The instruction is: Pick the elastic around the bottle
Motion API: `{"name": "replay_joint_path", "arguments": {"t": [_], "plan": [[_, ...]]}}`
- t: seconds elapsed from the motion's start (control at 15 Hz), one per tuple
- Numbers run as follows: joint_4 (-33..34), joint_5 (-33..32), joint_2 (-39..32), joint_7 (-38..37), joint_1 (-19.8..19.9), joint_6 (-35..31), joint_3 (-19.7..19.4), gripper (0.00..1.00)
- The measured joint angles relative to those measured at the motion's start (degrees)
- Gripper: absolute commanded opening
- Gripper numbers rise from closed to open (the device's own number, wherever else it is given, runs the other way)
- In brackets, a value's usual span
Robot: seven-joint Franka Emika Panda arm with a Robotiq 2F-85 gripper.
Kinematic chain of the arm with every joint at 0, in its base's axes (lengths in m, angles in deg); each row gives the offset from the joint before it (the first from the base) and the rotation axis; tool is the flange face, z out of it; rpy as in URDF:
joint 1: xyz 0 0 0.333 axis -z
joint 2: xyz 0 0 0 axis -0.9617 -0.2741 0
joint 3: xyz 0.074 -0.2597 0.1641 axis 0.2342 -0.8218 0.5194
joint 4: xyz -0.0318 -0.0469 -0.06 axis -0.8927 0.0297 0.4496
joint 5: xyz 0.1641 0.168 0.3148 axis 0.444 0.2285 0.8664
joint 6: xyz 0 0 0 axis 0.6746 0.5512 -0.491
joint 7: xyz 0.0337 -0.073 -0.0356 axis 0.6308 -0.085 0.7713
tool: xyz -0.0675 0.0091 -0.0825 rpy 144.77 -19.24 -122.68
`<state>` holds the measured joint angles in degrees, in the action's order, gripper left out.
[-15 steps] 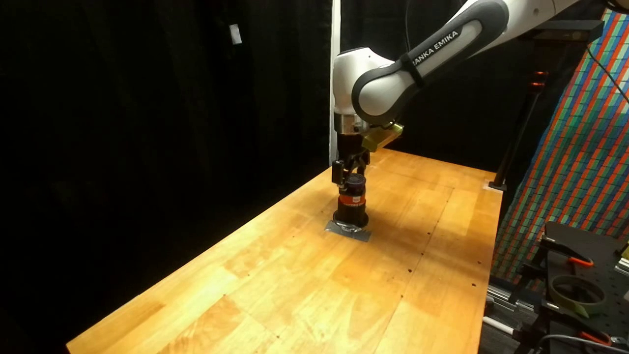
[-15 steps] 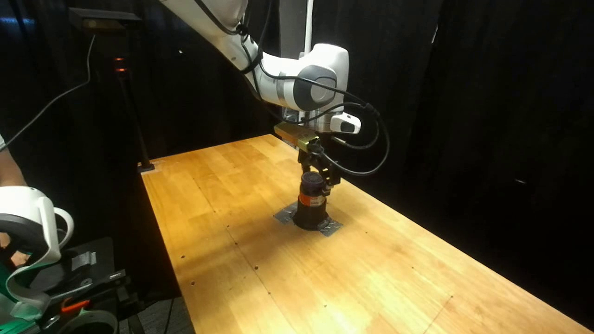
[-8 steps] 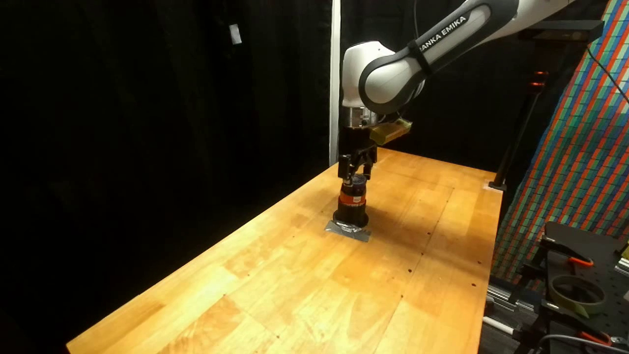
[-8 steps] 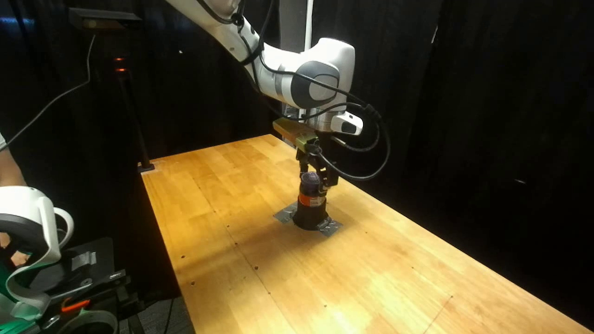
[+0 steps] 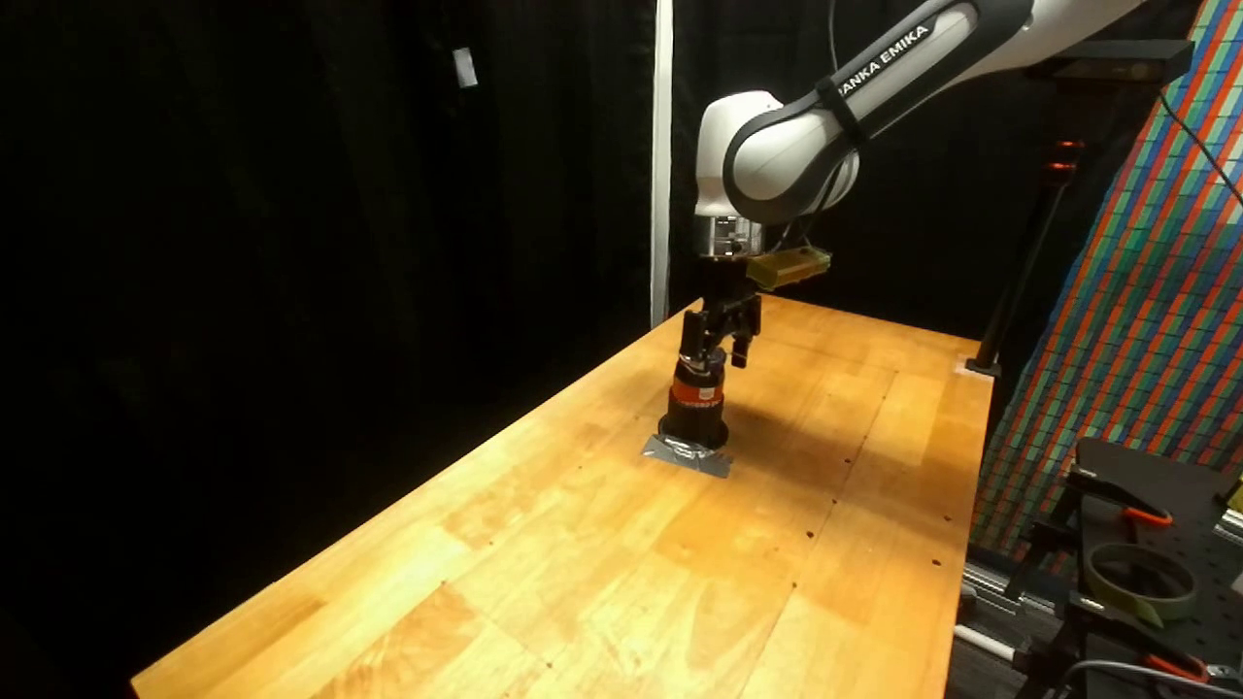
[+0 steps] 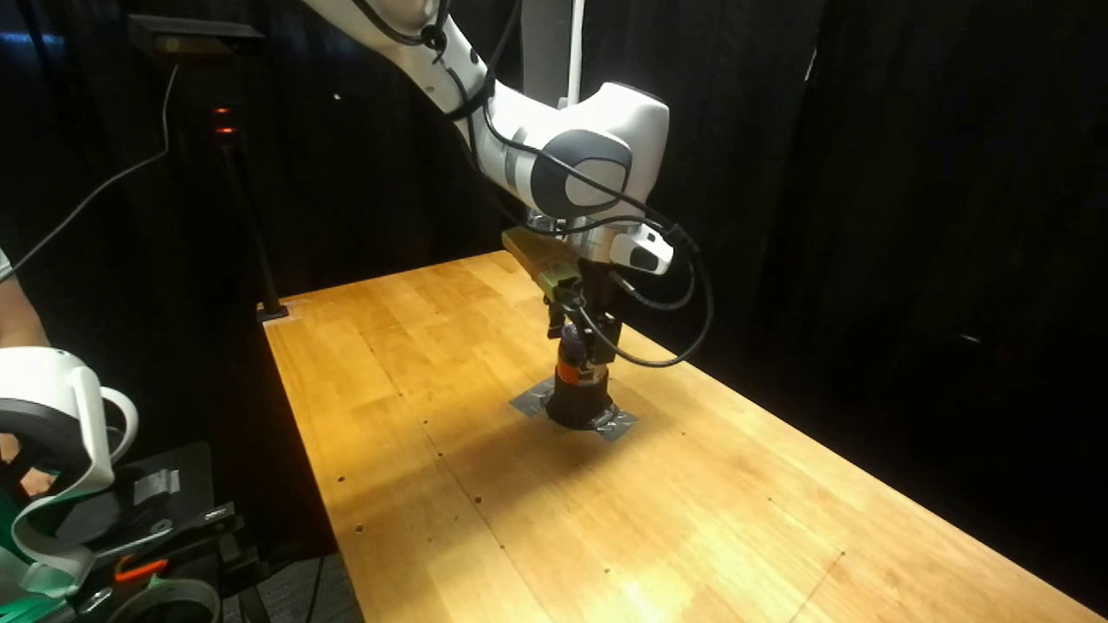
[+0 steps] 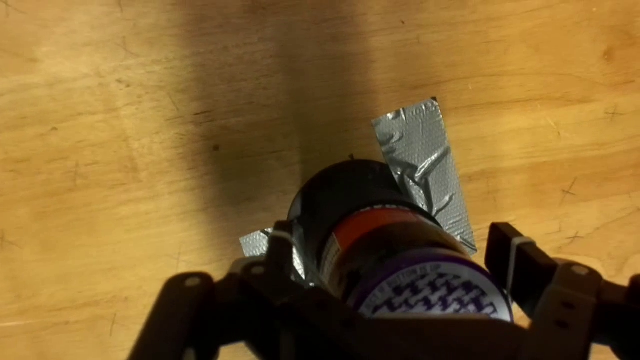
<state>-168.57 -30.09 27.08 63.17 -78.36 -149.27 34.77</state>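
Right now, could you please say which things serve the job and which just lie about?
Job: black gripper; its thin pale bands, perhaps elastic; squat dark bottle; silver tape strips, likely anchoring it.
Seemingly stray: round greenish tape roll; orange-tipped clamp.

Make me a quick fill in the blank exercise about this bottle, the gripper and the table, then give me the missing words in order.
In the wrist view, the lid of the bottle is edged in ____.
The table is made of ____.
The wrist view shows ____ pieces of tape at the bottle's foot.
The gripper is not shut but ____.

Missing words: purple; wood; two; open.
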Motion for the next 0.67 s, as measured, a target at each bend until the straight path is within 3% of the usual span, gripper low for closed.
{"name": "replay_joint_path", "arguments": {"t": [0.67], "plan": [[-5.68, 1.36, 4.11, -0.44, 0.14, -5.58, 0.11, 1.0]]}}
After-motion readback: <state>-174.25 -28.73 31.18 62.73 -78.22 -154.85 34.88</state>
